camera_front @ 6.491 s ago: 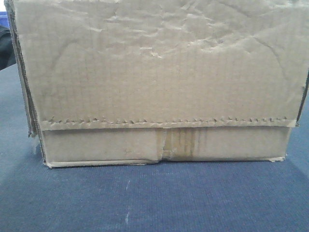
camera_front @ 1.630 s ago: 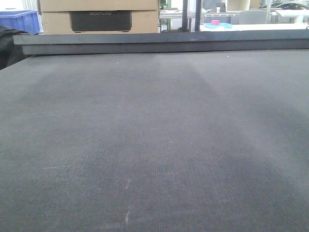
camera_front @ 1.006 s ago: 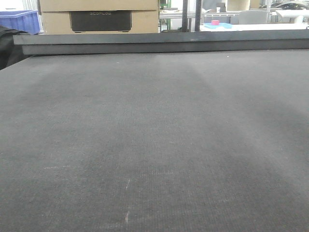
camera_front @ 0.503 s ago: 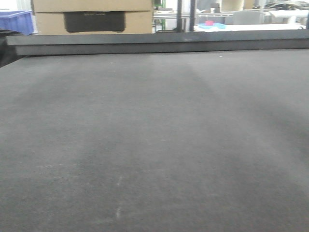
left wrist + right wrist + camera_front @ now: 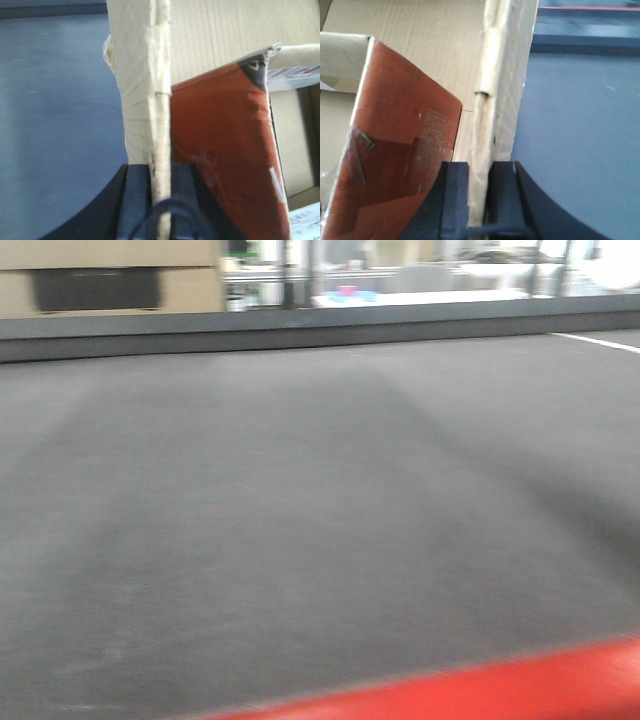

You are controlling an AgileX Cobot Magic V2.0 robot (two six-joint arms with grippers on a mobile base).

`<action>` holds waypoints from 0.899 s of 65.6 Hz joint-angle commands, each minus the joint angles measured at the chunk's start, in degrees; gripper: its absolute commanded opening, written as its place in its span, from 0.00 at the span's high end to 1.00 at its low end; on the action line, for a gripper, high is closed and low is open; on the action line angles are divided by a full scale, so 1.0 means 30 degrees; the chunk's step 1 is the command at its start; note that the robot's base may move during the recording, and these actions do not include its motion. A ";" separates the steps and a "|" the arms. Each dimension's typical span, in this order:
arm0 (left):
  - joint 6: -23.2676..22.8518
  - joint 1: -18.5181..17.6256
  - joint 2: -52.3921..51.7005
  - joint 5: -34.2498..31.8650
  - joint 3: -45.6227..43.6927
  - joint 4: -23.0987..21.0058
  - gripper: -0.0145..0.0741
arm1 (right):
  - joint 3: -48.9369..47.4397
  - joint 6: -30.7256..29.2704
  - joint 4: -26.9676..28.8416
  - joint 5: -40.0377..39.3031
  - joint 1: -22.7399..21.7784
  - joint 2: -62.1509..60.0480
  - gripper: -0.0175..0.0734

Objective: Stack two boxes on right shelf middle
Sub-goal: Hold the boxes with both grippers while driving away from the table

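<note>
I hold one tan cardboard box between both arms. My left gripper (image 5: 160, 167) is shut on the top edge of its left wall (image 5: 142, 90). My right gripper (image 5: 480, 165) is shut on the top edge of its right wall (image 5: 507, 75). The box is open at the top, and a red-brown packet (image 5: 220, 150) leans inside it; the packet also shows in the right wrist view (image 5: 395, 140). The held box does not show in the front view. The steel shelf is out of view.
A grey felt tabletop (image 5: 300, 500) fills the front view, with a blurred red frame edge (image 5: 480, 690) at the bottom right. Behind its far rail, at the top left, stands a tan carton with a dark panel (image 5: 110, 280). Blurred benches lie beyond.
The box that filled the front view 6.5 s ago has left it. In the last half second the view swung: the background slid left and the red edge came in at the bottom.
</note>
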 commanded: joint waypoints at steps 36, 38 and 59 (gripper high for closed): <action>-0.0030 0.0135 -0.0263 -0.0668 -0.0266 0.1383 0.96 | -0.0275 -0.0293 -0.0940 -0.1117 -0.0206 -0.0347 0.98; -0.0030 0.0135 -0.0263 -0.0668 -0.0266 0.1383 0.96 | -0.0275 -0.0293 -0.0940 -0.1117 -0.0206 -0.0347 0.98; -0.0030 0.0135 -0.0263 -0.0668 -0.0266 0.1383 0.96 | -0.0275 -0.0293 -0.0940 -0.1117 -0.0206 -0.0347 0.98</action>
